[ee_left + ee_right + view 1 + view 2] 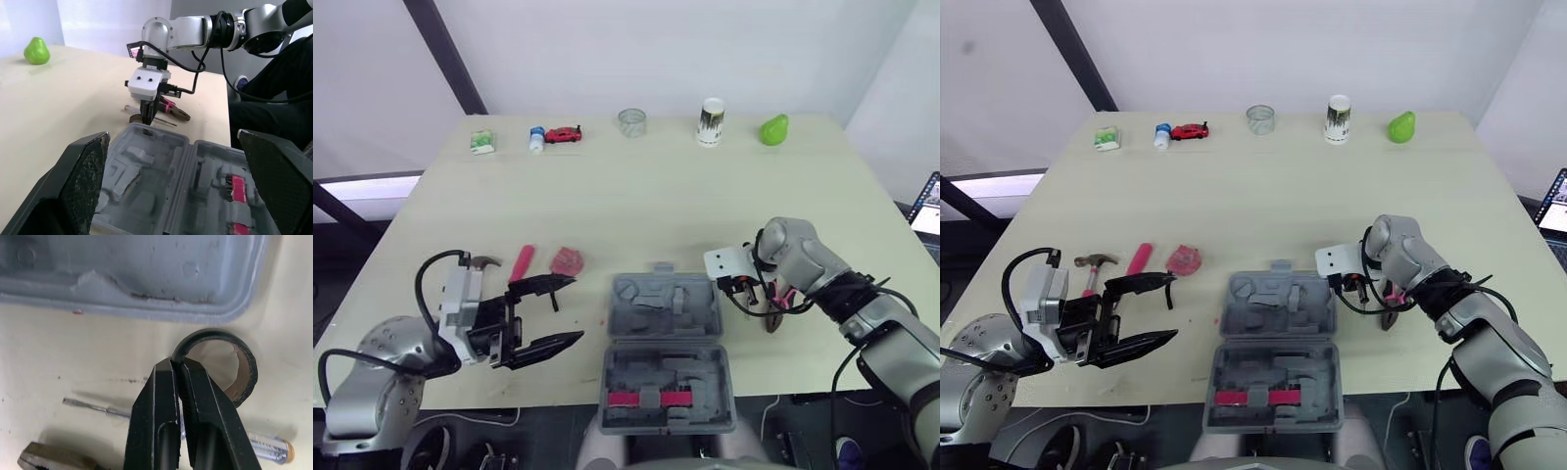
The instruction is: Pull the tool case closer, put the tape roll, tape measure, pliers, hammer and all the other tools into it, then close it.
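The grey tool case (607, 377) lies open at the table's front middle, a red bit holder in its near half. Just right of it, my right gripper (177, 363) is shut on the rim of the black tape roll (242, 367), which rests on the table. Under that gripper lie pink-handled pliers (785, 297) and a small screwdriver (266, 444). Left of the case my left gripper (576, 308) hangs open with nothing in it. Beyond it lie the hammer (485, 262), a pink-handled tool (522, 262) and the pink tape measure (567, 260).
Along the far edge stand a green-white packet (482, 141), a small bottle (537, 138), a red toy car (564, 134), a glass (631, 121), a white can (710, 121) and a green pear (773, 128). A laptop (928, 206) sits off the table's right.
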